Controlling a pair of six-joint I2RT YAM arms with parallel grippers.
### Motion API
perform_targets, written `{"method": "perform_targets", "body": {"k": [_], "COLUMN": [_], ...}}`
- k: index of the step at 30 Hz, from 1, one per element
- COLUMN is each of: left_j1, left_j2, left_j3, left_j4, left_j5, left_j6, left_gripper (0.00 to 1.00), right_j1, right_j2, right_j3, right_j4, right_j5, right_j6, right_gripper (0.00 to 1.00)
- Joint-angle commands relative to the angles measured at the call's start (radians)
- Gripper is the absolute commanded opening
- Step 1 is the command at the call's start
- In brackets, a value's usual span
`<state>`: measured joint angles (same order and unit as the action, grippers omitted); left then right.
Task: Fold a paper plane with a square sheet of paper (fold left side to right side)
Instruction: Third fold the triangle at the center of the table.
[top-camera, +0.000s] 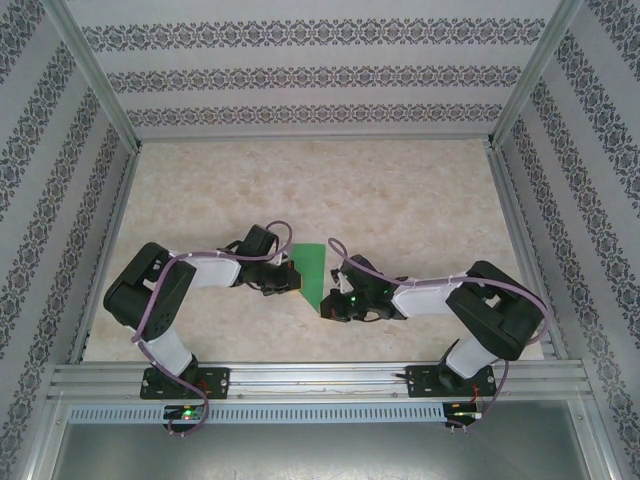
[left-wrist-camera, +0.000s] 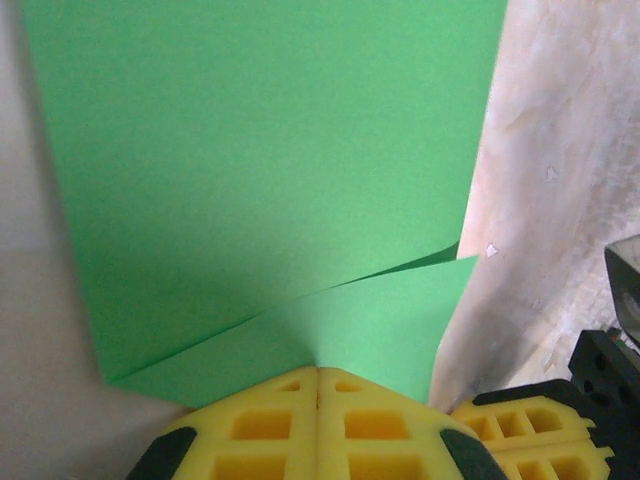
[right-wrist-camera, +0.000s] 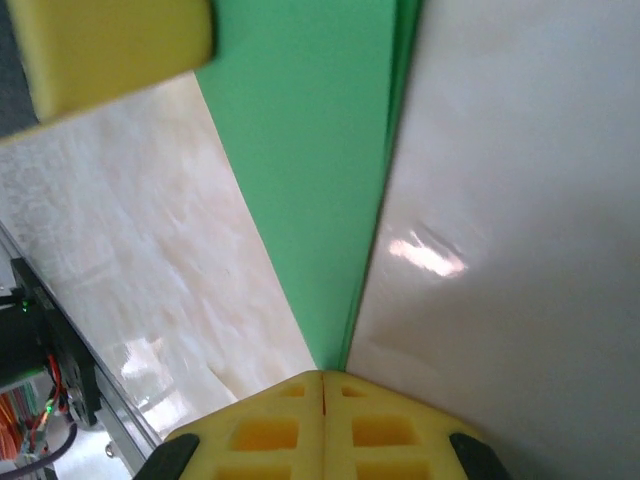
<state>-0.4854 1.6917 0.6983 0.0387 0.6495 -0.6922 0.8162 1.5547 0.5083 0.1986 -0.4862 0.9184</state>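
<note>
While the left gripper (left-wrist-camera: 318, 374) and right gripper (right-wrist-camera: 322, 378) sit with jaws closed tight, tips touching the folded bright-green square sheet of paper (left-wrist-camera: 270, 180) just ahead of each, any sideways drag could skew the crease or tear it.

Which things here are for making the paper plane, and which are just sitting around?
For the job: green paper, partly folded; left gripper, shut at the paper's edge; right gripper, shut at its tip.

Just there: table, patterned walls, metal rail.
</note>
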Motion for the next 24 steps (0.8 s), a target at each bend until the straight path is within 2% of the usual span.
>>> {"method": "perform_targets", "body": {"k": [1, 4, 8, 11, 15, 24], "left_j1": [-0.008, -0.02, -0.027, -0.027, -0.023, 0.064], "left_j2": [0.015, 0.002, -0.018, -0.047, -0.099, -0.216], "left_j3": [-0.069, -0.076, -0.072, -0.052, -0.002, 0.006], "left_j4": [-0.008, 0.023, 0.082, 0.103, 0.052, -0.046], "left_j5": [-0.157, -0.148, -0.117, -0.104, -0.12, -0.184], "left_j6": [-0.07, -0.097, -0.126, -0.119, -0.073, 0.006], "left_gripper": [0.0, 0.0, 0.0, 0.09, 0.19, 0.33], "right_j1": [0.002, -0.026, -0.082, -0.111, -0.121, -0.12], "right_j2": [-0.055, -0.135, -0.208, -0.226, -0.186, 0.007], "right_j3": [-0.034, -0.026, 0.002, 0.046, 0.122, 0.294], "right_j4": [-0.17, -0.207, -0.262, -0.29, -0.304, -0.302], "right_j5": [0.022, 0.03, 0.052, 0.087, 0.119, 0.086], "right_j6": [-0.012, -0.058, -0.152, -0.243, -0.357, -0.511], "right_gripper": [0.0, 0.02, 0.16, 0.27, 0.41, 0.53]}}
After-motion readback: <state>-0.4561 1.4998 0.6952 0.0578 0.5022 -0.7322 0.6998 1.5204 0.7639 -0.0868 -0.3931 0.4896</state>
